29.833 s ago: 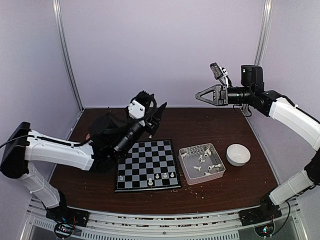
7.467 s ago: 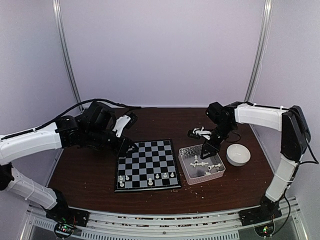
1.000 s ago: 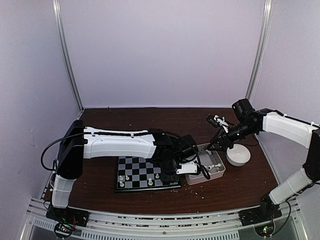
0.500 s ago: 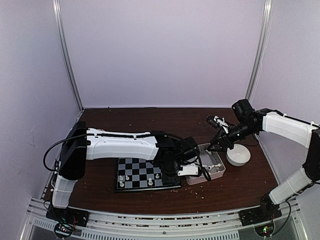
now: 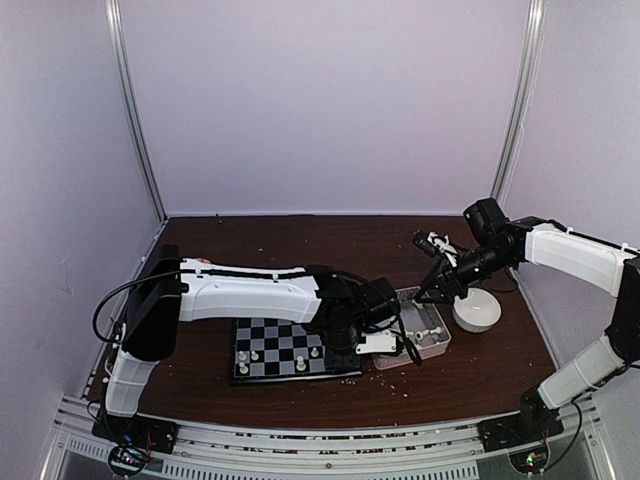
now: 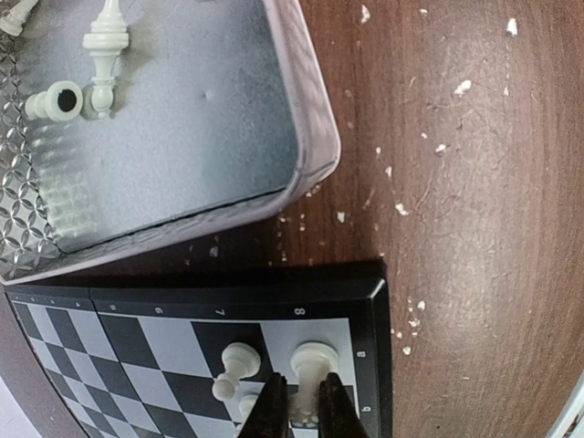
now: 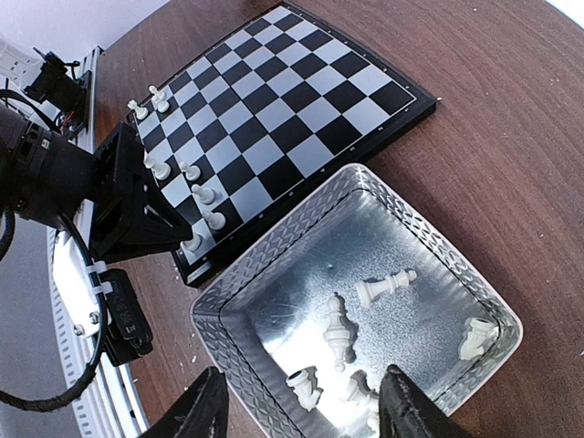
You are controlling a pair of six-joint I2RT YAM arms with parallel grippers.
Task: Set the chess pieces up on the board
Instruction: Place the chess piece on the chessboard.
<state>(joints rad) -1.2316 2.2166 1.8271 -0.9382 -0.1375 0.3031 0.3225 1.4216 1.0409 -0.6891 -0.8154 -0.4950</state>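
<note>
At the board [image 6: 182, 315] corner, we list one chess piece [image 6: 311, 359], judged light and slippery, left gripper [image 6: 302, 391] clenched about its stem.

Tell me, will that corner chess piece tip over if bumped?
Probably: the corner piece looks tall on a narrow base. Likely light, being tiny plastic. Pieces lying sideways in the tray suggest they topple easily.

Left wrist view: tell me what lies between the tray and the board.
Left wrist view shows only a narrow strip of tabletop dotted with pale crumbs.
</note>
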